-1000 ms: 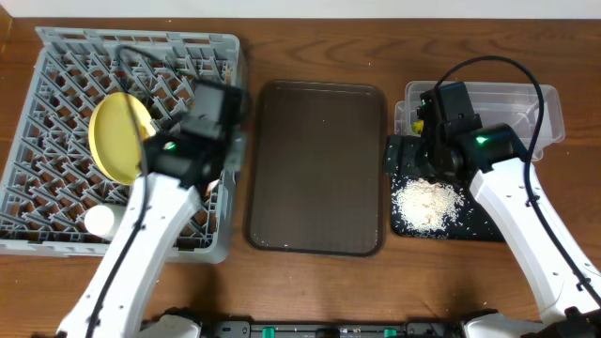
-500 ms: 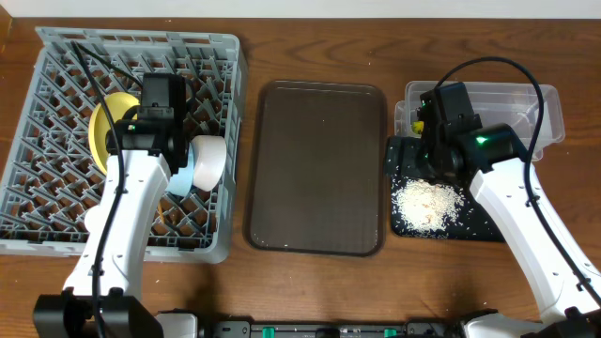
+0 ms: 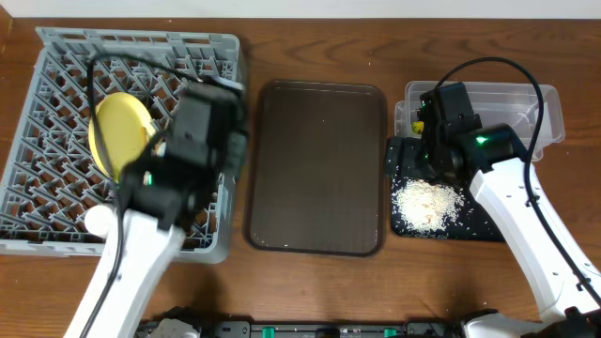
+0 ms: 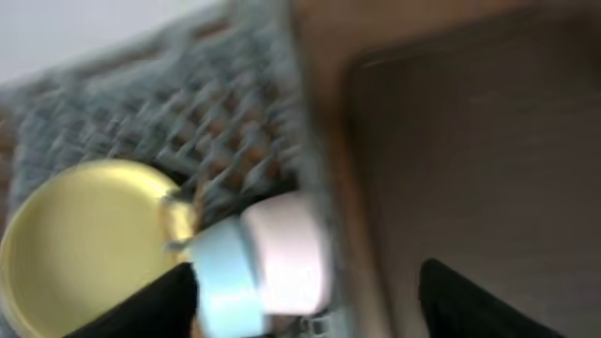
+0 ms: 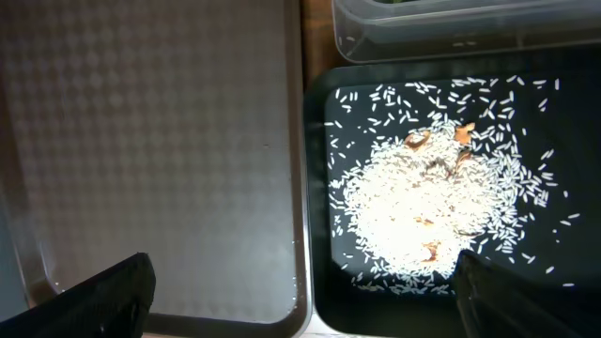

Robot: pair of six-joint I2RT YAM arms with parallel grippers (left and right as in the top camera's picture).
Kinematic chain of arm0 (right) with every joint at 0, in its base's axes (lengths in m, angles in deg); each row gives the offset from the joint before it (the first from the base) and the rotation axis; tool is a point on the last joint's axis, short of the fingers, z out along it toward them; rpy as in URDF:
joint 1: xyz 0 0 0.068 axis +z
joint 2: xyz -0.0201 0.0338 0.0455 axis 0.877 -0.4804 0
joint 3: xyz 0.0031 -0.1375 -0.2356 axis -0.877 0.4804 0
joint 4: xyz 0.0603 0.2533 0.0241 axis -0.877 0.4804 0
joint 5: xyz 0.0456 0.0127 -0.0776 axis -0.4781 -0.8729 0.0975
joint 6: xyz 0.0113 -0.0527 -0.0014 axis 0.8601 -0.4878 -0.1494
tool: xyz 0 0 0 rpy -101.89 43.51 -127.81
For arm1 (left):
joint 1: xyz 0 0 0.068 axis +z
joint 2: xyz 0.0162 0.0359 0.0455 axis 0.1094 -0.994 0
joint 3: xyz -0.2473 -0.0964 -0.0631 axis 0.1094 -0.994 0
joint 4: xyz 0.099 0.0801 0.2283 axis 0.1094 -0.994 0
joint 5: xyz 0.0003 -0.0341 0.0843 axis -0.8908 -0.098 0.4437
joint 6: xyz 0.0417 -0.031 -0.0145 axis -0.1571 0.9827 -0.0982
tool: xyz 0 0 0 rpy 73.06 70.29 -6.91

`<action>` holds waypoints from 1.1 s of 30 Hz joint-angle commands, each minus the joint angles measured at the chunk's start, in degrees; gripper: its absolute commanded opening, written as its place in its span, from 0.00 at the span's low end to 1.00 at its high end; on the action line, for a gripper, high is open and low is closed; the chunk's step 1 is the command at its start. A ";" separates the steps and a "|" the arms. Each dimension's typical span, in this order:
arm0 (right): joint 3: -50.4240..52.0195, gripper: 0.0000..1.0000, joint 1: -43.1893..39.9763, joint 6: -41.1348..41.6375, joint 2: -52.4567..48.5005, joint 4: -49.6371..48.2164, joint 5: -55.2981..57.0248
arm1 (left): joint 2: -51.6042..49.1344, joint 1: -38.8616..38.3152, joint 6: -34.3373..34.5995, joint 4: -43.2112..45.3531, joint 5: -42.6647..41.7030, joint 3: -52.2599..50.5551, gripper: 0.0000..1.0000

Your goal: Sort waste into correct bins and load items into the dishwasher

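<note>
One grey dish rack fills the table's left end. In it stands one yellow plate, tilted on edge near the rack's middle. One light blue bowl lies just beside the plate, and one small white bowl touches it, close to the rack's right wall. A second white bowl sits near the middle of the rack's front edge. The left gripper hovers over the two touching bowls, its fingers spread wide with nothing between them; this view is blurred.

One dark brown serving tray lies mid-table. At the right end, one clear tub sits at the far edge, with one black tray against its front. A single pile of rice scraps lies on that tray, loose grains scattered around it. The right gripper hangs over the tray's left rim, spread wide and empty.
</note>
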 commanded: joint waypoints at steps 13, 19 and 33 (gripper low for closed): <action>-0.39 0.99 -0.37 0.00 -0.07 0.07 0.74 | 6.58 -7.48 1.95 -0.55 -2.62 0.76 0.90; -0.39 0.99 -0.37 0.00 -0.07 0.07 0.74 | 6.58 -7.48 0.74 -0.52 -0.52 0.76 0.93; -0.39 0.99 -0.37 0.00 -0.07 0.07 0.74 | 28.74 9.40 22.58 40.81 -8.24 -31.89 0.94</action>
